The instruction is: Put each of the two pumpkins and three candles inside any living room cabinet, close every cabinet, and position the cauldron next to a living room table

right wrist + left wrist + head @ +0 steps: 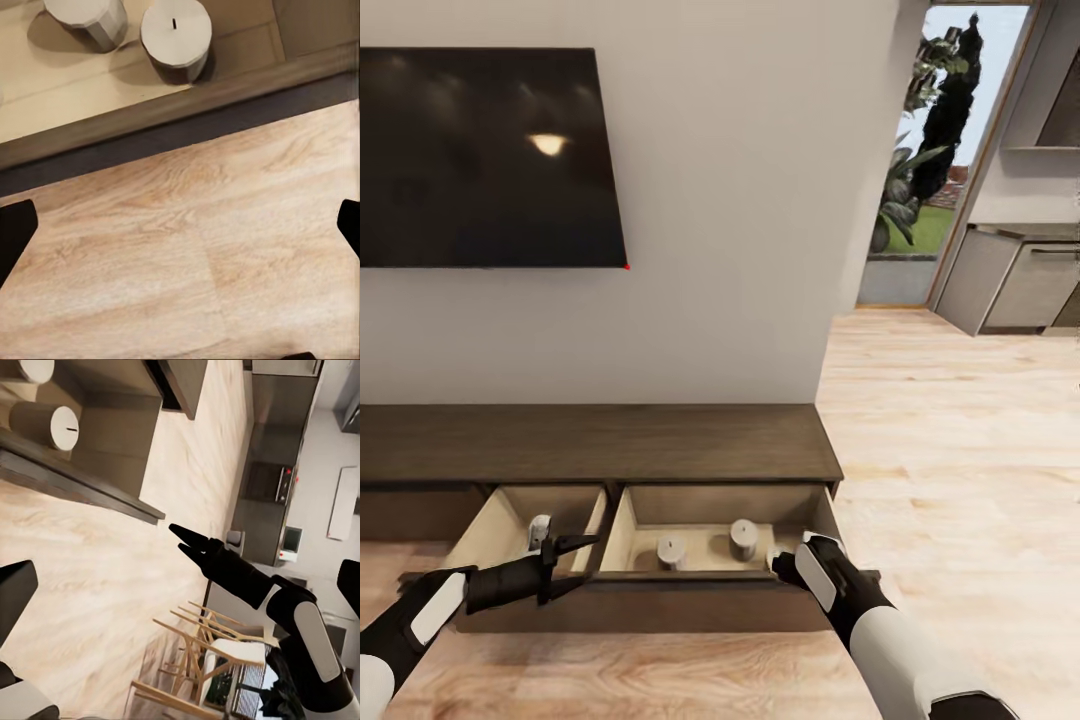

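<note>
We stand before the cabinet [600, 445], the long dark unit under the wall-mounted television [490, 155], with two of its drawers pulled out side by side. In the right drawer [715, 535] two candles [671, 551] stand upright on the pale floor, near each other but apart; the right wrist view looks down on the same pair just behind the drawer front. In the left drawer [525, 525] we see no candle; the pale shape there is the top of our own left tool. The left tool's fingers are spread wide and hold nothing; the right tool [792, 566] hangs at the right drawer's front corner, also wide and empty, judging by the fingertips at the edges of its wrist view. So we judge the candles partly or wholly stowed, both drawers yet to be shut, and the pumpkins and cauldron unaccounted for here.
</note>
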Tool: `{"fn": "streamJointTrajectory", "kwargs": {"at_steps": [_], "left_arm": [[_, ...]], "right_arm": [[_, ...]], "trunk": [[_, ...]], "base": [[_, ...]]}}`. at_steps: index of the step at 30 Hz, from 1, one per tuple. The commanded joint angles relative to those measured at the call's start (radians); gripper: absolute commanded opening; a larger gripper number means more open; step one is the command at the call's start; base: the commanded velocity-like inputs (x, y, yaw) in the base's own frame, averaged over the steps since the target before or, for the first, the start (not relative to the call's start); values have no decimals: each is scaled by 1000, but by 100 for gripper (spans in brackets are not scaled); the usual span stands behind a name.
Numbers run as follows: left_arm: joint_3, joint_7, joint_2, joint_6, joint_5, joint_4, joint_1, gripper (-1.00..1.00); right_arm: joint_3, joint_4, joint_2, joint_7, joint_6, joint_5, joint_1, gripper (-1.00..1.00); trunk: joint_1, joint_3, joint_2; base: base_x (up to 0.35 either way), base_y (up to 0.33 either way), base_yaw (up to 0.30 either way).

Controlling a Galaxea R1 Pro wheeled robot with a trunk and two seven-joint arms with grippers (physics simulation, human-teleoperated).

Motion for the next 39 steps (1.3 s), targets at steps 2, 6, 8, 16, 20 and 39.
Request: {"fn": "streamJointTrajectory", "kwargs": {"at_steps": [2,6,8,16,20,39], "left_arm": [[0,0,0,0,0,0,0,100],[0,0,0,0,0,0,0,100],[0,0,0,0,0,0,0,100],[0,1,0,-2,-2,0,0,100],[0,1,0,-2,-2,0,0,100],[7,348,-25,-121,-14,2,-1,100]], "right_arm": [[0,0,0,0,0,0,0,100],[0,0,0,0,0,0,0,100],[0,0,0,0,0,0,0,100],[0,0,0,0,1,-1,0,100],[0,1,0,0,0,0,0,100],[8,17,-10,1,-153,10,3,100]], "trunk": [[-8,6,14],[-23,19,42],[-23,19,42],[-23,19,42],[-19,16,35],[54,-44,-98]], "base": [[-334,0,0],[-334,0,0],[-334,0,0],[-334,0,0],[-334,0,0],[-92,0,0]]}}
